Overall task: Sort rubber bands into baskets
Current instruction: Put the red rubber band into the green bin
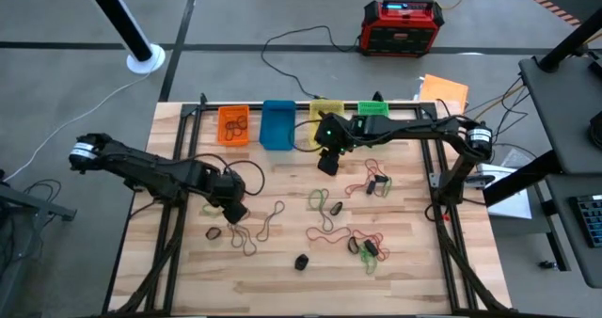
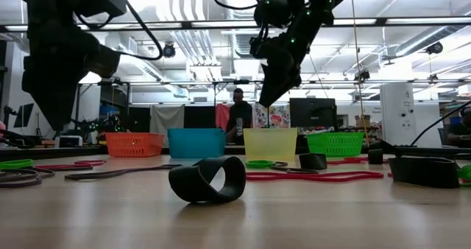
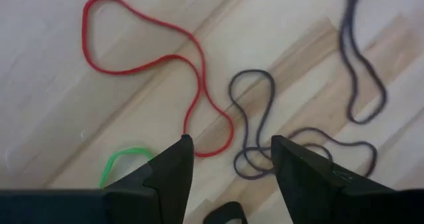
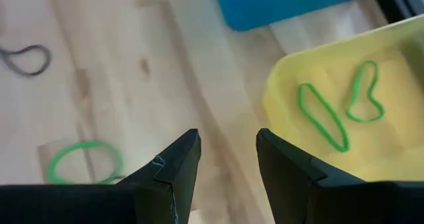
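Over the table's left half, our left gripper (image 3: 228,161) hovers with fingers spread above a red rubber band (image 3: 149,58) and a dark one (image 3: 255,128). We should straddle one strand, descend squarely, then pinch. Right gripper (image 4: 225,154) hangs parted, empty, beside the yellow basket (image 4: 285,78).

The floor (image 1: 282,22) around the table is grey. A red and black box (image 1: 403,26) sits on it near the top of the high view, with thin cables (image 1: 301,40) running from it. A white round foot (image 1: 146,60) holds a black pole at the upper left. In the low view, the room behind is big and bright, with white pipes (image 2: 188,6) on the ceiling. A person (image 2: 238,116) stands far back in the middle. A white cabinet (image 2: 401,113) is at the right.
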{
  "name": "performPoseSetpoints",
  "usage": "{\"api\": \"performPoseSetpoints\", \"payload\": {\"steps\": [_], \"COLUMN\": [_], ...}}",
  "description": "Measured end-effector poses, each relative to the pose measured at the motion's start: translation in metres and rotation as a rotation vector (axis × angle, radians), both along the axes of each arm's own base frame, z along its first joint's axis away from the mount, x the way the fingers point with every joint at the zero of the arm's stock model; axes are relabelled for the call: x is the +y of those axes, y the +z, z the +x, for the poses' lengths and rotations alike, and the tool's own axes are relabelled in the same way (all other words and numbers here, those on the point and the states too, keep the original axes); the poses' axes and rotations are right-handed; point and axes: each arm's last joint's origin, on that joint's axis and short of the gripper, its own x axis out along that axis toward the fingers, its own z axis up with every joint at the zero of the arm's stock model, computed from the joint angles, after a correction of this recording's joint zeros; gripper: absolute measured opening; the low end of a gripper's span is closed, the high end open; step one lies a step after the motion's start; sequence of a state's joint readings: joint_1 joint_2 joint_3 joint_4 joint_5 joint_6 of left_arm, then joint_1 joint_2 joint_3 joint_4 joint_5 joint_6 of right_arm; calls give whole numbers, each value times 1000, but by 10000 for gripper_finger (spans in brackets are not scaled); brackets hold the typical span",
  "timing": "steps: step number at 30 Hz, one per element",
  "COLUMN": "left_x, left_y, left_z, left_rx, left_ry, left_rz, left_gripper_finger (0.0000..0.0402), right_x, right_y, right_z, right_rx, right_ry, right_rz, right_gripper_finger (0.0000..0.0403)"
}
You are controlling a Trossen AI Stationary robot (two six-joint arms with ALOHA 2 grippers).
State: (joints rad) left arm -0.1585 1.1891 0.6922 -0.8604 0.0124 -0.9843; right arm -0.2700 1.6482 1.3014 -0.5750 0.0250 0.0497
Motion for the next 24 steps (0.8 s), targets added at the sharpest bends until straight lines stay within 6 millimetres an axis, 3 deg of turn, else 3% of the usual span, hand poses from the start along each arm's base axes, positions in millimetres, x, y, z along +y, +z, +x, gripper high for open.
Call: {"api": "performPoseSetpoints", "payload": {"steps": [7,13,24], "left_x": [-1,-1,-4], "left_y": [-11,-19,-26], "left_z": [5,9,14], "left_rx": [64,102,103], "left_ry": [5,-6,-34], "left_rz": [11,23,109], "left_gripper_finger": [204,213,213], "right_x": [24,30,36], "right_y": [12,19,-12], "right_z": [-3,-5,-32], "right_rx": [-10,-31,87], "right_ry": [70,85,36], "right_rz": [-6,-12,47], "right_gripper_finger": [148,144,139]}}
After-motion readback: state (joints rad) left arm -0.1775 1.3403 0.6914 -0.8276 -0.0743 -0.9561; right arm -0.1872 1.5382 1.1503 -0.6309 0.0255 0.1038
